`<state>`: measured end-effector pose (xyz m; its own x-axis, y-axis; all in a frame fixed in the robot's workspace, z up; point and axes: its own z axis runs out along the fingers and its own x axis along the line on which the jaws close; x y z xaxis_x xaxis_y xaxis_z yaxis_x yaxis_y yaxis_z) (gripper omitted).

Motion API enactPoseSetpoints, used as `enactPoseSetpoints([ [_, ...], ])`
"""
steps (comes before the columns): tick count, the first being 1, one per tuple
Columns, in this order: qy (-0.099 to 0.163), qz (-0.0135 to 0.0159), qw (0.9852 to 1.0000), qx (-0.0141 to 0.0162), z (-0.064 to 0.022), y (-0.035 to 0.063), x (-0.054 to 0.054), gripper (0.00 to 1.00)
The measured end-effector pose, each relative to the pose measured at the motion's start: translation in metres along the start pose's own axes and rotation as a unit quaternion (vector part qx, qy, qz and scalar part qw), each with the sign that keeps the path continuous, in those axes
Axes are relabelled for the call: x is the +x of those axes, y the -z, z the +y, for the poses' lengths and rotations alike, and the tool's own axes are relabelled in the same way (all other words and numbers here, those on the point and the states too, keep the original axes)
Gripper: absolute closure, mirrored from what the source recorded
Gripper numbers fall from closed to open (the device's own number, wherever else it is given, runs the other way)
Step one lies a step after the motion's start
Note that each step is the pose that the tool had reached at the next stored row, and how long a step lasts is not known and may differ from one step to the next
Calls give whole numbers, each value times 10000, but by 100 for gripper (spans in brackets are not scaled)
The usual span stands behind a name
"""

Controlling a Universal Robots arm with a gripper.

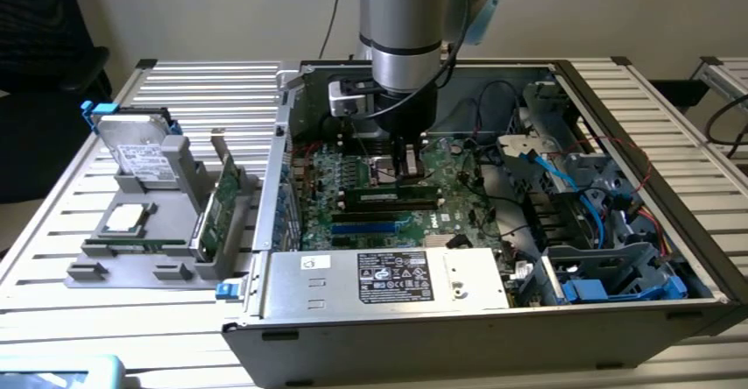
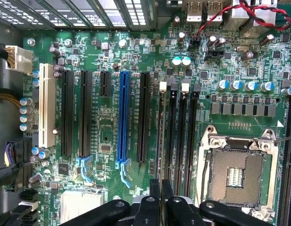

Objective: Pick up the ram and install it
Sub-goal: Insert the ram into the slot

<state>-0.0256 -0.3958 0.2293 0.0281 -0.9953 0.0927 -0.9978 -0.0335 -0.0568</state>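
**Ram pinched by the gripper at the memory slots**

The gripper (image 2: 161, 186) is down inside the open computer case (image 1: 468, 336), over the motherboard (image 2: 108, 61). Its two black fingers (image 2: 155, 193) are almost pressed together and pinch the thin upper edge of the ram (image 2: 162, 136). The ram is directly under the gripper and reaches out from between the fingers toward the white latches (image 2: 163, 86) at the end of the memory slots. It is in line with the memory slot closest to the blue slot (image 2: 122, 117). I cannot tell whether it is already pushed fully into that slot or only rests on it.

Just beside the ram, on the side away from the blue slot, are the other black memory slots (image 2: 181, 132). Next to them is the CPU socket (image 2: 237, 174) with its metal frame. On the other side of the blue slot are more black slots and one white slot (image 2: 44, 106). A red and black twisted wire (image 2: 221, 19) runs near the ports at the board's edge, well apart from the ram. In the exterior view, the power supply (image 1: 391, 277) is at the near wall of the case. Blue cables (image 1: 561, 174) hang toward the exterior view's right, apart from the gripper. Outside the case, a gray fixture (image 1: 129, 262) on the table (image 1: 199, 82) holds a hard drive (image 1: 138, 157) and an expansion card (image 1: 222, 205).

The ram stands upright on its long edge. Its long axis is parallel to the slots and, in the exterior view, goes from that view's left to its right.
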Motion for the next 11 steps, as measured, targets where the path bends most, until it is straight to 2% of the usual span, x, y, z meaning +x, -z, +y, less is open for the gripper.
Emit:
enactPoseSetpoints([
  [11,0,0,10000,1,1,-8,-6,87],
])
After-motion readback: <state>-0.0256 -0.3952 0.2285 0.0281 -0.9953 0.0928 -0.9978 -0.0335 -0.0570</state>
